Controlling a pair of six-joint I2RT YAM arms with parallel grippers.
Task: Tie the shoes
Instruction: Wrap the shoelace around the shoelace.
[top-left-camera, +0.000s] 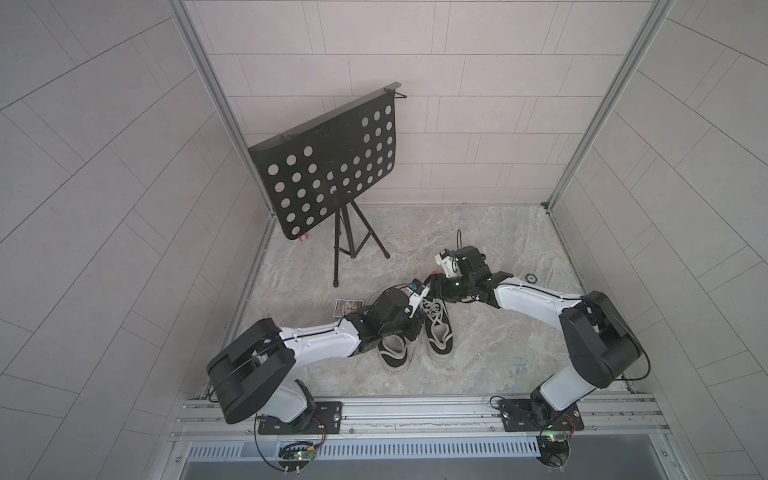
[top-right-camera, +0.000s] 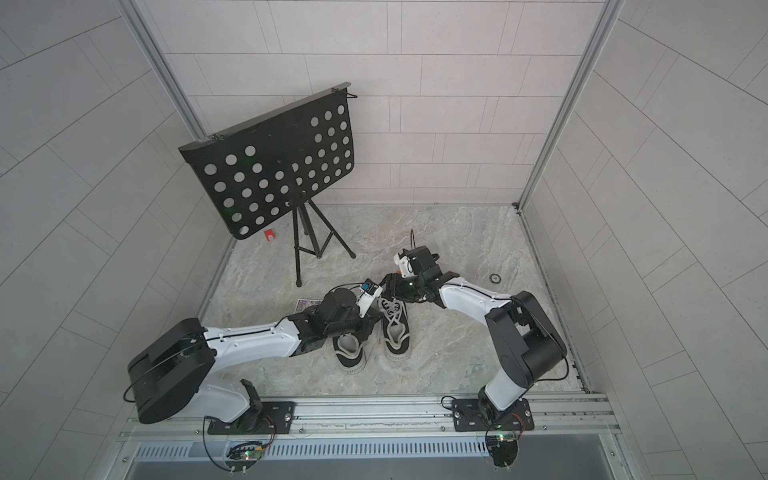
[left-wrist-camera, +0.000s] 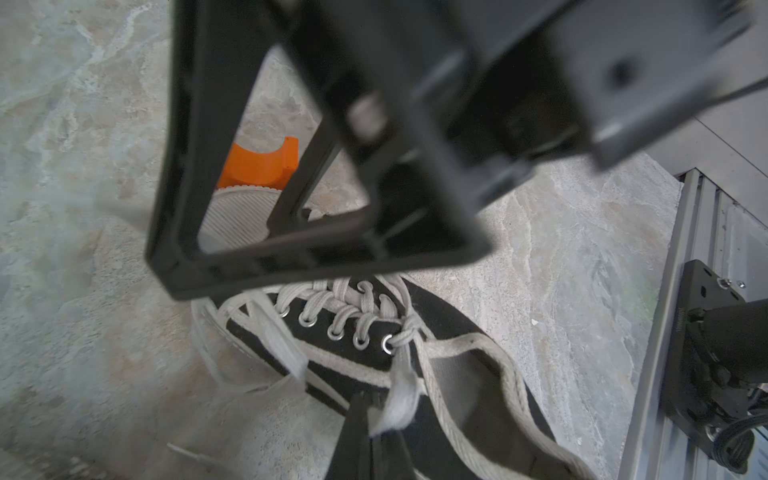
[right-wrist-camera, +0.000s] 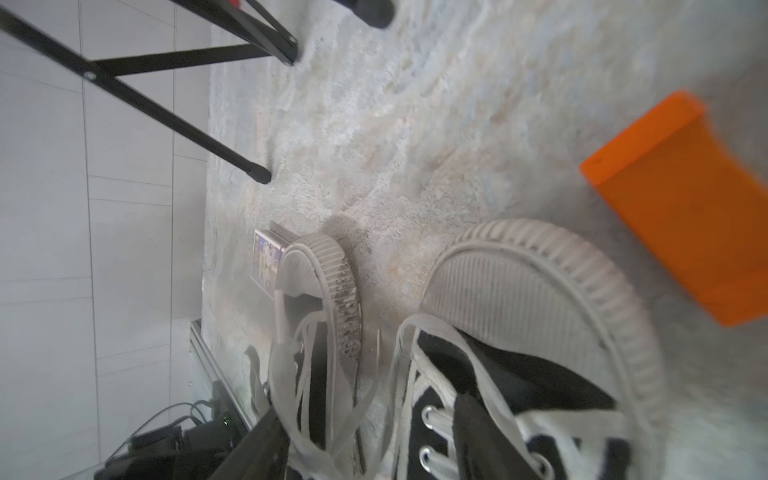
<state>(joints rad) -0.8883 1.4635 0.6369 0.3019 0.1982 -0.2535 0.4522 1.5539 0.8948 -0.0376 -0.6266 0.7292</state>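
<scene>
- at the far left of the stone-patterned floor (top-left-camera: 478, 374), a black music stand (top-left-camera: 328, 166) is standing on its tripod, and a small picture box (top-left-camera: 345, 308) is lying nearer the arms. neither is playing any part.
- next across, the left shoe (top-left-camera: 391, 361) is lying half under the left arm, heel toward the robot's base and toe pointing away.
- the left gripper (left-wrist-camera: 374, 415) is reaching past it to the neighbouring shoe. its jaws are pressed together on one lace end (left-wrist-camera: 395, 399), which is running up to the top eyelet.
- the right shoe (top-left-camera: 439, 334) is sitting just beside its twin (touching or not, i cannot tell). its long axis is running parallel, toe away from the base, and what looks like a first crossing is showing at the top eyelets.
- the other lace (left-wrist-camera: 270, 332) is trailing off the side facing the left shoe, onto the floor between the pair.
- the right gripper (right-wrist-camera: 365, 415) is hovering low over the toe end of the right shoe, its fingers standing apart and clamping nothing.
- judging from this, the coming move is turning on that loose lace. it is lying across the lacing from the right claw, which is the free one and would be reaching in across the shoe's width.
- at the far right, a small dark ring (top-left-camera: 531, 277) is lying alone.
</scene>
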